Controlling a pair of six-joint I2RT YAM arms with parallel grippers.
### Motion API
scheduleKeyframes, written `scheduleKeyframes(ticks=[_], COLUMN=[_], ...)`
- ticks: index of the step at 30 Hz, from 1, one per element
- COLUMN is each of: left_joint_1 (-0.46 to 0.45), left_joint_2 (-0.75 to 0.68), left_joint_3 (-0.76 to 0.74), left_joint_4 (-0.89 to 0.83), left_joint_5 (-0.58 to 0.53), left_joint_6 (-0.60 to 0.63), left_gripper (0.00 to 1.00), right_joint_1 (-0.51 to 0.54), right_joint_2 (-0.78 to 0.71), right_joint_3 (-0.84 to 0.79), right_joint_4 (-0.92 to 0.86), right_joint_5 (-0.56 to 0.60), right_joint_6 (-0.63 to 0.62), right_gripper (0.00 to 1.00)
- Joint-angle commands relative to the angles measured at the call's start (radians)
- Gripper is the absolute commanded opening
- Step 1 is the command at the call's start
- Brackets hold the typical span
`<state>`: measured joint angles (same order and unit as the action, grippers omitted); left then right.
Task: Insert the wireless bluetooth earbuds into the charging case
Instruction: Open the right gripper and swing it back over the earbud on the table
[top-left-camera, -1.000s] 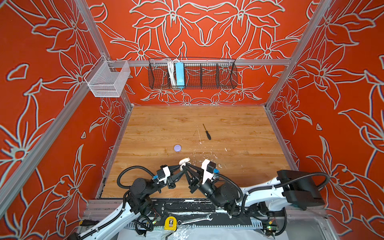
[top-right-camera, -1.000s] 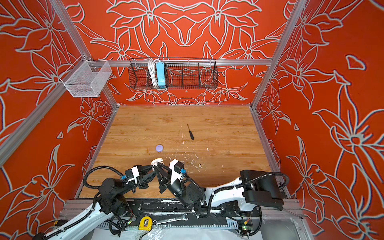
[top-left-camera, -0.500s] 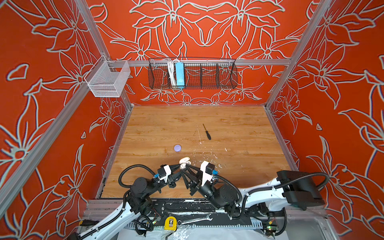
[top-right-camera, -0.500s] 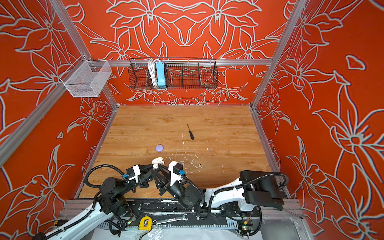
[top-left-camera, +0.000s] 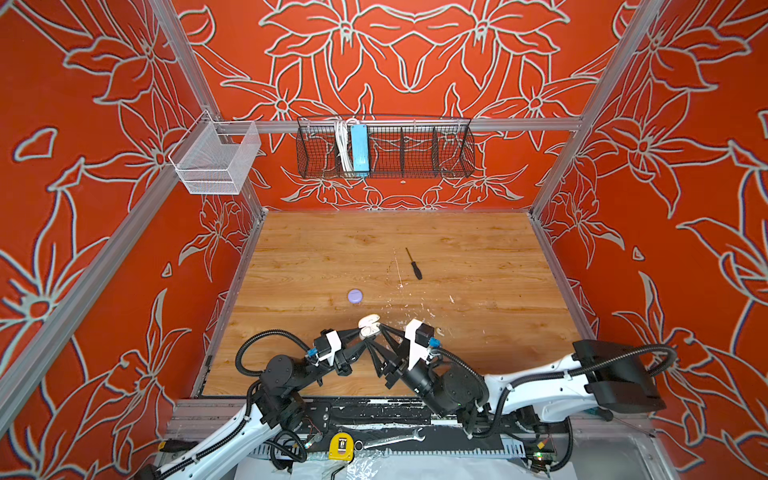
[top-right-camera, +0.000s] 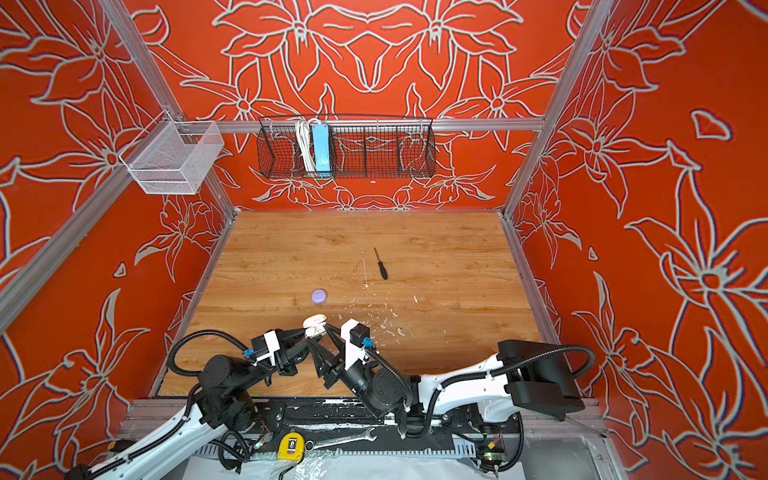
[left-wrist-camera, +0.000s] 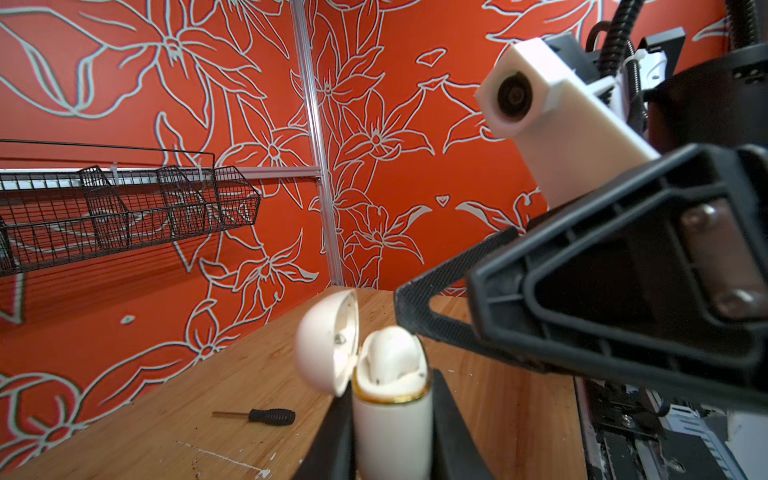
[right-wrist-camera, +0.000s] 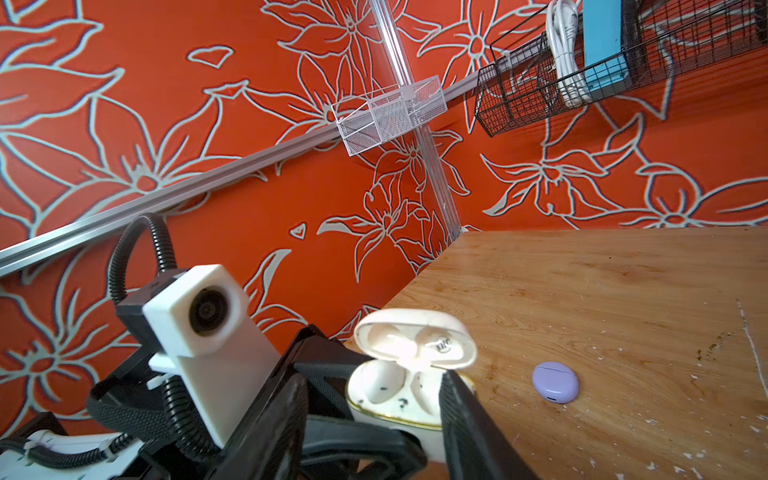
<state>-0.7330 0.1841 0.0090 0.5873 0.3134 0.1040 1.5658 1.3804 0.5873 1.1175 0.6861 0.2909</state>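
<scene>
My left gripper (top-left-camera: 365, 333) (left-wrist-camera: 390, 440) is shut on the cream-white charging case (top-left-camera: 368, 325) (top-right-camera: 313, 325) (left-wrist-camera: 392, 428), held upright just above the table near its front edge. The case's lid (right-wrist-camera: 415, 345) stands open. Two cream-white earbuds (right-wrist-camera: 380, 382) (left-wrist-camera: 390, 357) sit in its wells. My right gripper (top-left-camera: 376, 335) (top-right-camera: 319, 336) (right-wrist-camera: 376, 376) is open, with one finger (right-wrist-camera: 453, 395) beside the case's rim and the other (right-wrist-camera: 286, 399) off to the far side. Nothing is held between them.
A shut lavender case (top-left-camera: 354, 296) (right-wrist-camera: 555, 382) lies on the wooden table (top-left-camera: 478, 249) just beyond the grippers. A black screwdriver (top-left-camera: 414, 266) (left-wrist-camera: 266, 415) lies farther back. White flecks are scattered mid-table. Wire baskets (top-left-camera: 384, 145) hang on the back wall.
My right gripper's jaws have spread apart at the case's open top. Both grippers and the case have stayed in nearly the same place. The left gripper's hold is unchanged.
</scene>
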Motion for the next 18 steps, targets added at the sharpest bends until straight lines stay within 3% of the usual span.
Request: scheduleKeyframes(ticks=[1,7,9,13,18], left_joint_1=[-0.006,-0.006,-0.007,-0.006,-0.003], left_joint_2=[-0.006,0.005,0.026,0.095,0.218], left_joint_3=[-0.046,-0.041,-0.040,-0.015,0.018], left_joint_4=[0.080,0.066,0.066,0.058,0.077], left_joint_5=[0.021,-0.017,-0.084,-0.130,-0.161], left_joint_6=[-0.004,-0.017,-0.054,-0.097,-0.136], left_gripper=[0.00,0.00,0.00,0.00,0.00], right_joint_1=[0.000,0.000,-0.001,-0.023,-0.100], right_joint_2=[-0.032,-0.146,-0.204,-0.303,-0.376], right_joint_3=[-0.008,-0.012,0.009,0.131,0.154], right_joint_4=[-0.087,-0.224,-0.372,-0.862,-1.113], right_joint_5=[0.037,0.099,0.166,0.292,0.230], right_joint_6=[-0.022,-0.005,0.047,0.244,0.346], right_gripper=[0.54,0.56,0.60,0.67,0.68])
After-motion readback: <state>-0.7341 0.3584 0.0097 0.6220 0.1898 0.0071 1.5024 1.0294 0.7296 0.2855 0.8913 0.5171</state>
